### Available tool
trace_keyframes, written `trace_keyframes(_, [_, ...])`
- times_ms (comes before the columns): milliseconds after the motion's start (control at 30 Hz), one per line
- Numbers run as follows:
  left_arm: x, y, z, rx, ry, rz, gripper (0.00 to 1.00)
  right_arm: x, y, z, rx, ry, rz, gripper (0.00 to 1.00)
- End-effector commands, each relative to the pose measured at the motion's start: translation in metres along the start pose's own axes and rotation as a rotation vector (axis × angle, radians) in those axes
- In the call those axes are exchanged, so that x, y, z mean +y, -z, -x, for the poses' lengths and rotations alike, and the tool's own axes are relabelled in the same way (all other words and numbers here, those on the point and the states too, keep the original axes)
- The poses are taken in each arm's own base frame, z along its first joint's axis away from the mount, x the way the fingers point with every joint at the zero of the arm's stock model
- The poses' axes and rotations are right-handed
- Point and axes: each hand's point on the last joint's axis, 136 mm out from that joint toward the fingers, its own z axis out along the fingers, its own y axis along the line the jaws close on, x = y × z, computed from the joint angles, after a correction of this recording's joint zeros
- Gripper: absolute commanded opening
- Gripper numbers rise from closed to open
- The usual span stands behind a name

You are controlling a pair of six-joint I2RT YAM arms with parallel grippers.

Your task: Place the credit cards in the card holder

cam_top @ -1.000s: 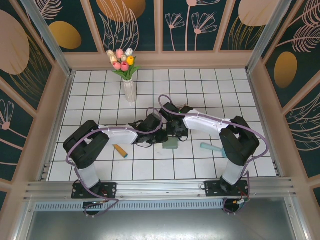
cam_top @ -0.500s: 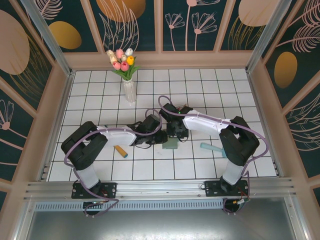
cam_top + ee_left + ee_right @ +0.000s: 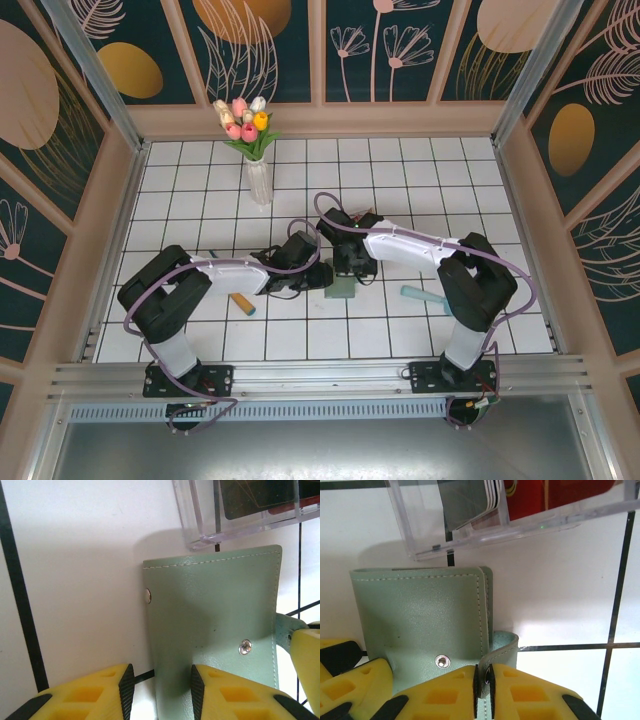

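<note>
- The card holder [image 3: 342, 291] lies flat and folded on the white tiles in the middle of the table, between the two arms and just on the near side of where their wrists meet.
- The left gripper [image 3: 160, 674] has its yellow fingers apart. One finger rests over the card holder and the other over the bare tile beside it, so the holder's folded edge runs between them.
- The right gripper [image 3: 484, 674] has its fingers pressed together on the card holder's small side tab, which curls up between the pads.
- A clear plastic box [image 3: 470, 535] sits just beside one edge of the card holder.
- The credit cards [image 3: 470, 497] stand stacked inside the box, a dark grey one facing out and something red next to them.
- A vase of tulips [image 3: 258, 175] stands farther back, to the left.
</note>
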Motion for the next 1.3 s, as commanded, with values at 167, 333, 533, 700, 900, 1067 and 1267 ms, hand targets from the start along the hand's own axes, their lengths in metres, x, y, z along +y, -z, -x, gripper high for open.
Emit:
trace_keyframes(167, [0.004,0.003,-0.003,-0.003,-0.001,0.025,0.38,0.001,0.007,0.002,-0.008,0.009,-0.022,0.05])
trace_keyframes(333, [0.004,0.003,-0.002,-0.002,-0.001,0.026,0.38,0.011,0.009,0.003,-0.013,0.015,0.037,0.0])
trace_keyframes(533, [0.004,-0.001,-0.002,0.004,-0.006,0.03,0.38,0.028,0.012,0.004,-0.012,0.028,0.135,0.0])
trace_keyframes(700, [0.004,-0.001,-0.001,0.004,-0.009,0.029,0.37,0.03,0.008,0.004,-0.005,0.019,0.149,0.0])
trace_keyframes(900, [0.006,-0.003,-0.004,0.013,-0.011,0.035,0.35,0.023,-0.007,0.001,0.013,0.009,0.135,0.0])
trace_keyframes(1067, [0.006,-0.004,-0.004,0.016,-0.011,0.036,0.34,0.027,-0.013,-0.005,0.043,0.007,0.184,0.0])
trace_keyframes(1267, [0.007,-0.005,-0.005,0.019,-0.01,0.038,0.33,0.022,-0.023,-0.01,0.064,-0.002,0.185,0.0])
